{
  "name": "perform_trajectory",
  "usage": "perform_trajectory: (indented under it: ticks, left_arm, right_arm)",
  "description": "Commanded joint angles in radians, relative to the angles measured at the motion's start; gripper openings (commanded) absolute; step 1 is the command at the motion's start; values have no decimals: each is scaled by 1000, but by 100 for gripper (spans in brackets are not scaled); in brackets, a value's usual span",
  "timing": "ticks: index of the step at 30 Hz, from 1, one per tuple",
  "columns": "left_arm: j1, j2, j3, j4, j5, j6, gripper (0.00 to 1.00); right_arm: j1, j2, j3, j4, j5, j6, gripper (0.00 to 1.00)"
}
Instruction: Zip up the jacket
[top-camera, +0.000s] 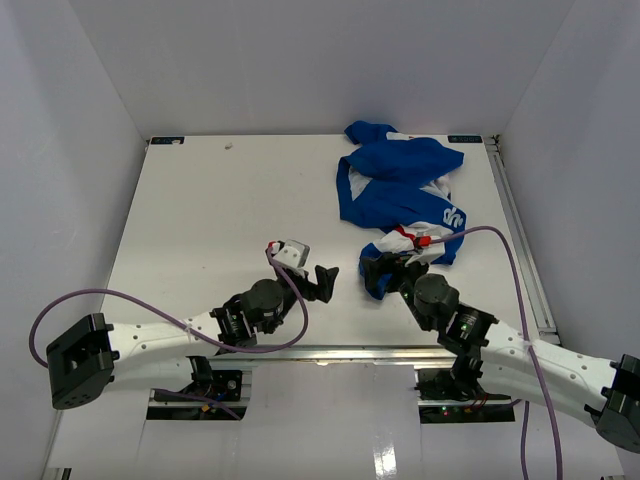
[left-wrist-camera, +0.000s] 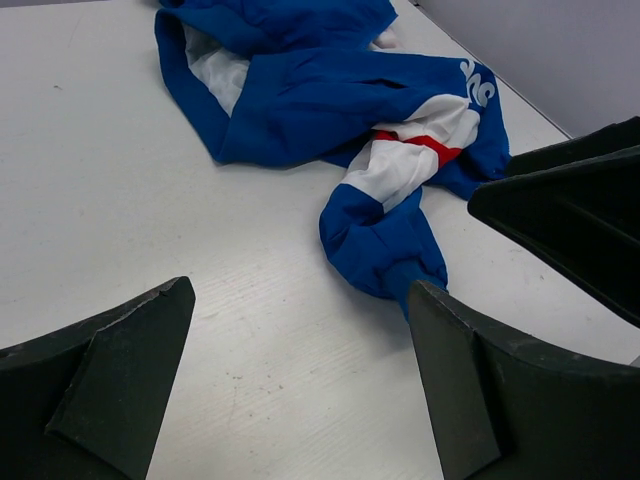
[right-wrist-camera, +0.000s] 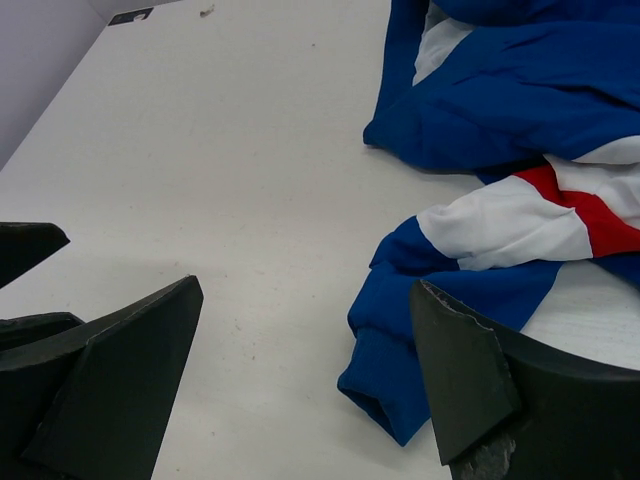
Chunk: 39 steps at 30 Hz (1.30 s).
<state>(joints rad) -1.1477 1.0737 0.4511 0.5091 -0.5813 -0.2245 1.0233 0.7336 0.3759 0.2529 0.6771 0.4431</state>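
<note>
The jacket (top-camera: 400, 185) lies crumpled on the white table at the back right, royal blue with white and red panels and white lettering (top-camera: 453, 215). One sleeve runs toward me and ends in a blue cuff (right-wrist-camera: 385, 380). My right gripper (top-camera: 383, 272) is open and empty, and the cuff lies on the table below and beyond its jaws. My left gripper (top-camera: 322, 283) is open and empty just left of the cuff (left-wrist-camera: 400, 272). In the left wrist view the cuff shows behind the right finger (left-wrist-camera: 470, 390). No zipper shows.
White walls enclose the table on three sides. A metal rail (top-camera: 520, 230) runs along the right edge. The two grippers are close together: the right gripper's finger (left-wrist-camera: 575, 210) shows in the left wrist view. Bare tabletop (top-camera: 220, 210) lies left of the jacket.
</note>
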Motion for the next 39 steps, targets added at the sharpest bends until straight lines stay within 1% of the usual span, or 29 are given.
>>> perform_trajectory:
  ticks: [1, 4, 6, 8, 9, 12, 14, 16, 19, 22, 25, 26, 29, 31, 35, 39]
  left_arm:
    - [-1, -16, -1, 19, -85, 18, 98]
    - [-1, -36, -15, 33, -130, 23, 98]
    - [-1, -54, -30, 50, -143, 33, 98]
    - [-1, -71, -42, 60, -173, 42, 98]
    - [-1, -75, -48, 67, -188, 45, 98]
    - [0, -84, -54, 73, -213, 52, 98]
    - [-1, -83, -59, 87, -216, 58, 98]
    - [-1, -78, -58, 92, -221, 60, 98]
    - [-1, -69, -52, 86, -218, 53, 98]
    - [-1, -61, -48, 82, -200, 44, 98]
    - [-1, -47, -39, 70, -184, 28, 98]
    - [-1, -44, -38, 69, -183, 27, 98]
    - [-1, -27, -39, 83, -171, 33, 98]
    - [-1, -21, -44, 101, -151, 41, 97]
    - [-1, -20, -52, 120, -138, 50, 97]
    - [-1, -17, -52, 120, -135, 45, 97]
  right_arm:
    - [6, 13, 43, 24, 25, 70, 94]
    - [7, 99, 40, 46, -52, 145, 99]
    - [6, 200, 20, 42, -75, 259, 100]
    - [6, 258, -28, 71, -77, 376, 99]
    - [6, 309, -50, 108, -70, 404, 96]
    - [-12, 405, -74, 161, -15, 484, 95]
    - [-63, 458, -85, 161, -8, 504, 95]
    - [-136, 472, -100, 157, -18, 502, 94]
    - [-269, 427, -135, 106, -57, 525, 93]
    - [-403, 334, -188, 37, 34, 569, 93]
    - [-457, 239, -226, 35, 107, 531, 94]
    - [-468, 216, -213, 35, 114, 504, 95]
    - [-485, 184, -122, 26, 51, 348, 93]
    - [-483, 186, -59, 32, -33, 300, 90]
    - [-474, 269, 92, 73, -183, 194, 87]
    - [-483, 459, 315, 65, -177, 130, 90]
